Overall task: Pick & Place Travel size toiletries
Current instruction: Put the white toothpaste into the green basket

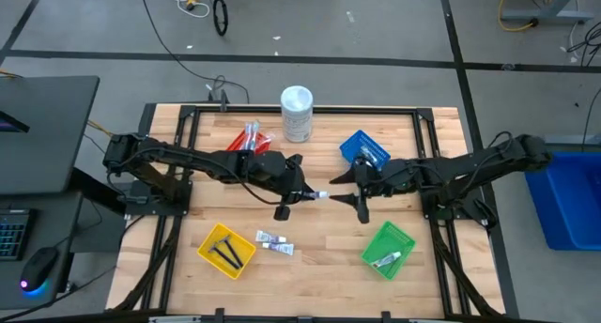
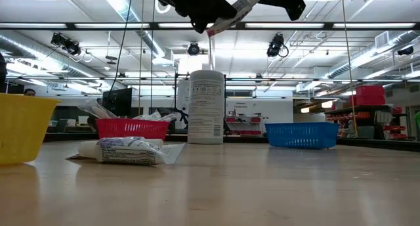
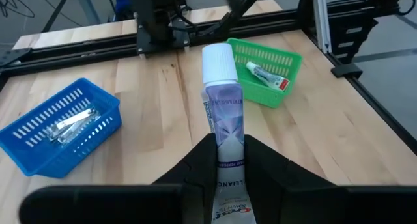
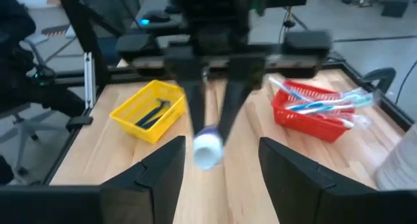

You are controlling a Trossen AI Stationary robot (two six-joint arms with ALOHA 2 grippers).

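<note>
Over the middle of the table my left gripper (image 1: pixel 302 193) is shut on a white and purple toiletry tube (image 3: pixel 223 116). The tube's white cap (image 1: pixel 322 194) points toward the table's right side. My right gripper (image 1: pixel 349 193) faces it from the right, open, its two fingers (image 4: pixel 159 172) apart, with the cap (image 4: pixel 207 149) just ahead of them and untouched. In the low view the tube (image 2: pixel 234 10) hangs high above the table. Two more small tubes (image 1: pixel 274 241) lie flat on the table near its front. My left gripper pinches the tube's lower body (image 3: pixel 227 160), toward its flat tail end, between its two fingers (image 3: pixel 195 168). The fingers lie along the tube, coming from the table's left side. The cap end sticks out past the fingertips, and the tube is lifted clear, tilted with its cap end up.
A red basket (image 1: pixel 252 138) holds toothbrushes, a blue basket (image 1: pixel 363 149) holds shiny packets, a green basket (image 1: pixel 388 250) holds a small tube, and a yellow basket (image 1: pixel 226 250) holds black pieces. A tall white container (image 1: pixel 297 114) stands at the far middle.
</note>
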